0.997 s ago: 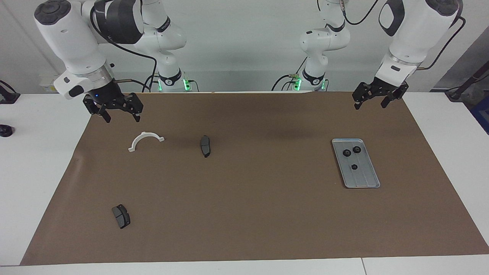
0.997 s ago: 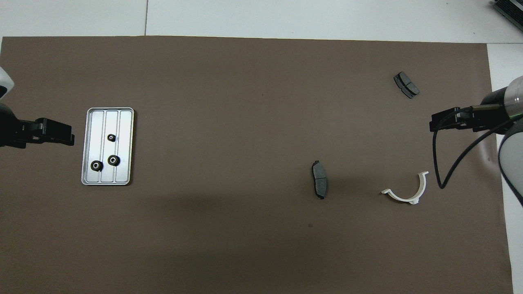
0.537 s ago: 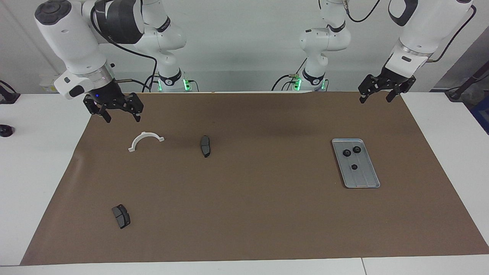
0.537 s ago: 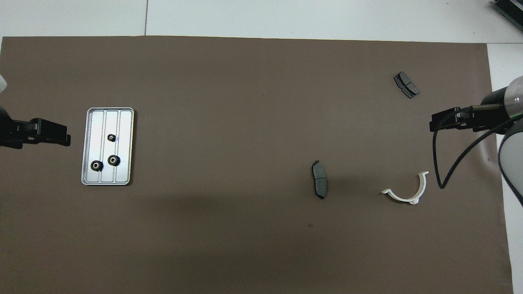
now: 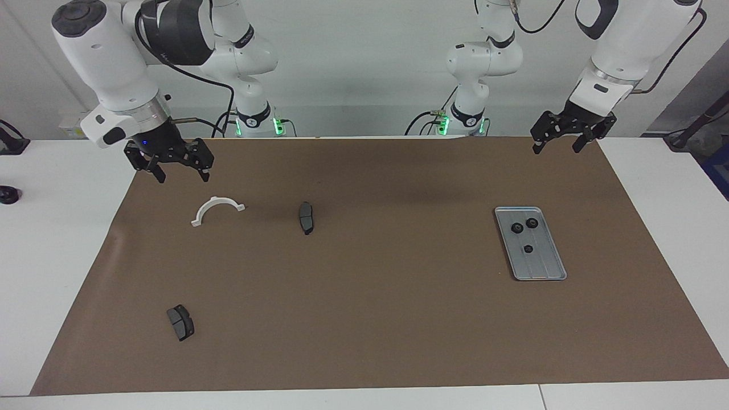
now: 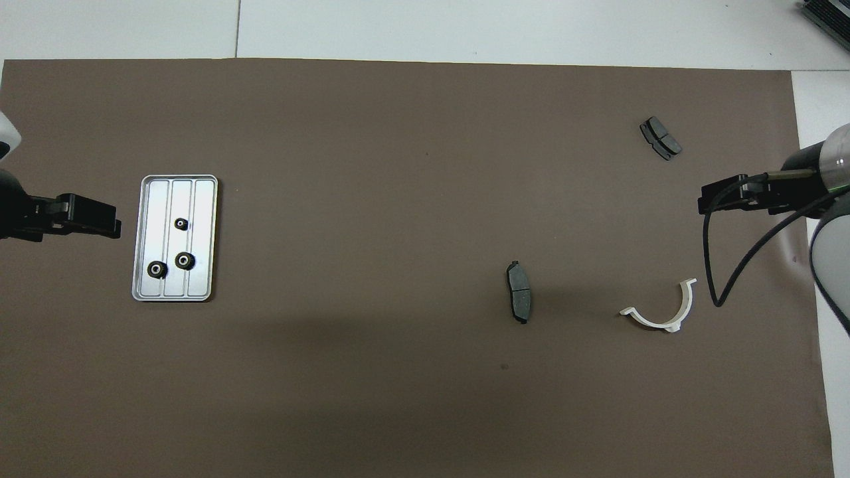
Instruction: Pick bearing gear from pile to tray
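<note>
Left gripper (image 5: 557, 144) is open and empty like right gripper (image 5: 177, 173); ridged metal tray (image 5: 544, 272) holds three round black gears (image 5: 516, 228).

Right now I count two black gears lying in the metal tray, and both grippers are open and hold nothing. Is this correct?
Not quite: the overhead view shows three black gears in the metal tray. The left gripper and right gripper are open and empty.
</note>
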Available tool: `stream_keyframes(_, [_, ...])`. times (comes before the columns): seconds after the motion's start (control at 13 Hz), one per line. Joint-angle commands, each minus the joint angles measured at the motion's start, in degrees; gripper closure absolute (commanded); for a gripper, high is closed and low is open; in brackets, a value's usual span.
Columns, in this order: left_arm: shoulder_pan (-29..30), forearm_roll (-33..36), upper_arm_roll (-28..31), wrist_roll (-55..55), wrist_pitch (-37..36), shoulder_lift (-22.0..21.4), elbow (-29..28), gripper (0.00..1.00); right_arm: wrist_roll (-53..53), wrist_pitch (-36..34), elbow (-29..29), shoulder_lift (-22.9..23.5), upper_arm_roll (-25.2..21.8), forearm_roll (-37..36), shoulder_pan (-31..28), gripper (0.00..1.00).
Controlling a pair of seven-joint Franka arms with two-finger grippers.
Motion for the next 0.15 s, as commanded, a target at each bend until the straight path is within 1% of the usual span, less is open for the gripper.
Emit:
stream_keyframes(0.0, [1.0,-1.0,-0.6,0.2,-0.9,-0.9,-0.3,0.0,-1.2,0.3,-1.7,-1.6,0.0,1.1,-0.4,0.0])
stream_keyframes(0.08, [1.0,-1.0,-0.6,0.2,-1.2,-0.8,-0.2,0.0,-1.2,0.2,-1.7,-1.6,0.0,1.1,-0.4,0.0])
